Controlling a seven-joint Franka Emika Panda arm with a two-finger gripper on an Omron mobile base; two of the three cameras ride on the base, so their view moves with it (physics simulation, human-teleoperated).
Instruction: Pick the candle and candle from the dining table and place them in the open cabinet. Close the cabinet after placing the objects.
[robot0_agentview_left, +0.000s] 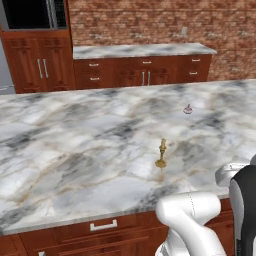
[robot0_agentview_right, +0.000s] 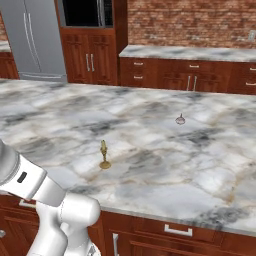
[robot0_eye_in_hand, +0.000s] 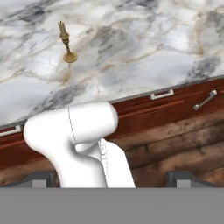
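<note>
The gripper (robot0_eye_in_hand: 112, 179) is held wide open and empty, raised before the dining table (robot0_eye_in_hand: 144, 39). The brass candlestick (robot0_eye_in_hand: 66, 42) stands upright well ahead of it. The first pick is judged unstarted; a reach forward is called for.

A: The small far item (robot0_agentview_left: 188, 109) on the dining table (robot0_agentview_left: 75, 150) is too tiny to tell its shape.

B: The marble top runs off both sides, and the microwave (robot0_agentview_left: 35, 14) is cropped above.

Bright, even rendered light, sharp throughout, with only faint soft shadows.
</note>
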